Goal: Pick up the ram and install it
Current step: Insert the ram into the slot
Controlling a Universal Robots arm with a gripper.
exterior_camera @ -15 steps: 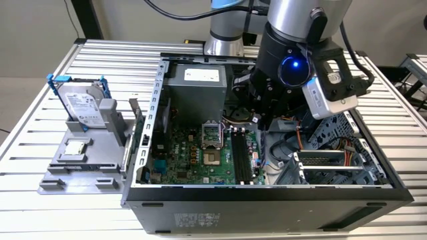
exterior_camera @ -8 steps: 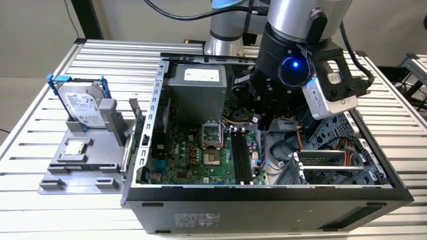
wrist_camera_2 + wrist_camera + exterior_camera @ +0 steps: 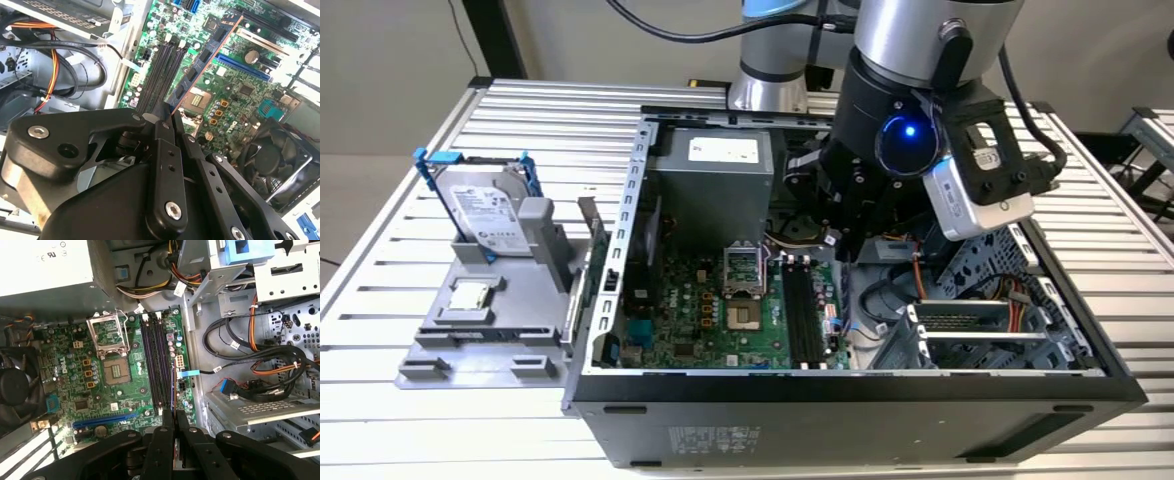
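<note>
Two fingers (image 3: 165, 440) of my tool (image 3: 173, 415) are pressed onto the ram (image 3: 173, 390), pinching one end of it. In the first wrist view I see the stick edge-on, as a thin line running along the slots (image 3: 155, 365), on their side nearest the drive cage (image 3: 260, 410). The second wrist view shows its face: a row of black chips on the ram (image 3: 203, 54), reaching out from the tool (image 3: 169, 112) over the motherboard (image 3: 240, 90). I cannot tell whether its lower edge touches a slot. In the exterior view the arm (image 3: 921, 60) reaches down into the open case (image 3: 854, 385), with the tool (image 3: 838, 240) above the slots (image 3: 803, 310). A hard drive (image 3: 487, 205) stands in a holder on the counter (image 3: 374, 300), at the exterior view's left.
</note>
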